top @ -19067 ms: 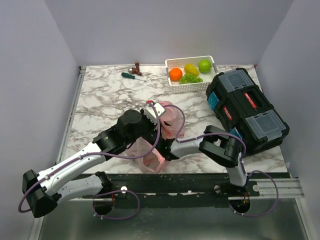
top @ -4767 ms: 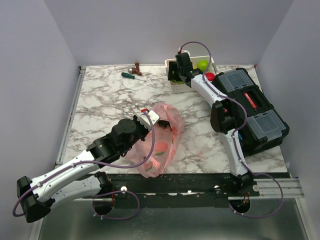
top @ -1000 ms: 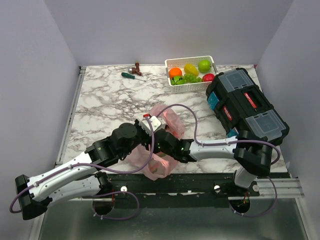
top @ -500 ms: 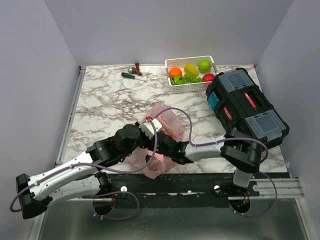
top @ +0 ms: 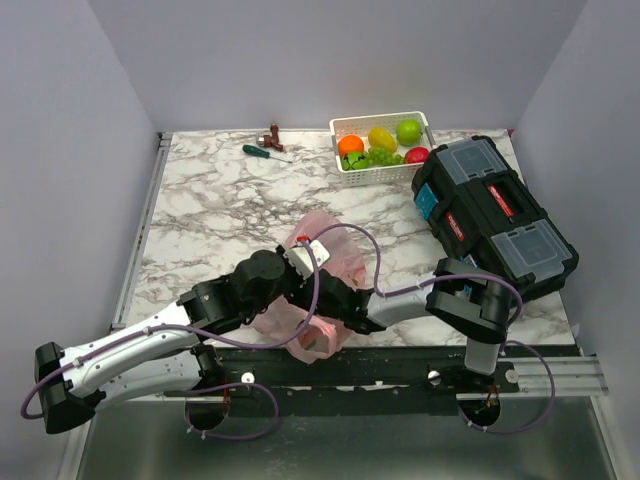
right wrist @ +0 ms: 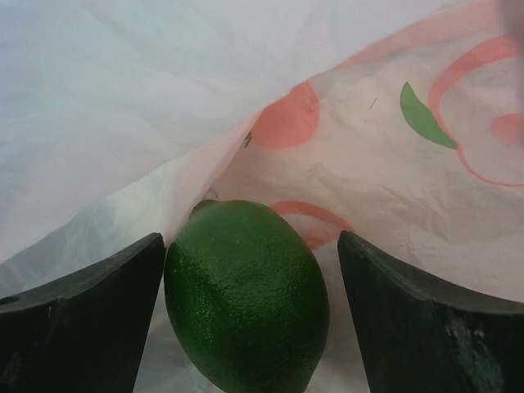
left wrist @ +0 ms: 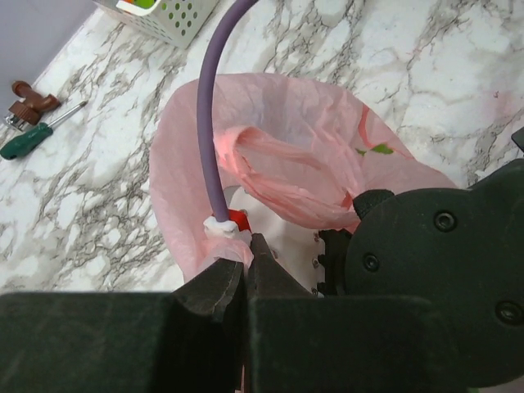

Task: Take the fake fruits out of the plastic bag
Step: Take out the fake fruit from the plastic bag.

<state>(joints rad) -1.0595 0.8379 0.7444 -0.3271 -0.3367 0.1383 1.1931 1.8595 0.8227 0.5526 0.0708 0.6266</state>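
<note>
The pink plastic bag (top: 325, 262) lies near the table's front edge. My left gripper (top: 303, 268) is shut on the bag's rim (left wrist: 233, 250) and holds the mouth up. My right gripper (right wrist: 250, 303) is inside the bag, open, with a dark green lime-like fruit (right wrist: 246, 295) between its fingers (right wrist: 82, 315); the left finger is close against it and the right finger stands apart. In the top view the right gripper (top: 318, 305) is hidden by the bag. An orange (top: 351, 145), lemon (top: 382, 138), green apple (top: 408, 131), red apple (top: 417, 155) and green grapes (top: 375, 157) lie in the white basket (top: 345, 175).
A black toolbox (top: 495, 215) stands at the right. A green-handled screwdriver (top: 265, 151) and a small brown object (top: 272, 135) lie at the back. The right arm's black wrist (left wrist: 442, 246) sits close beside my left fingers. The left wrist view shows the basket's corner (left wrist: 164, 12).
The right arm came back from the basket and reached into the bag; over the last second it shifted sideways inside the bag. The left gripper kept its hold on the rim.
</note>
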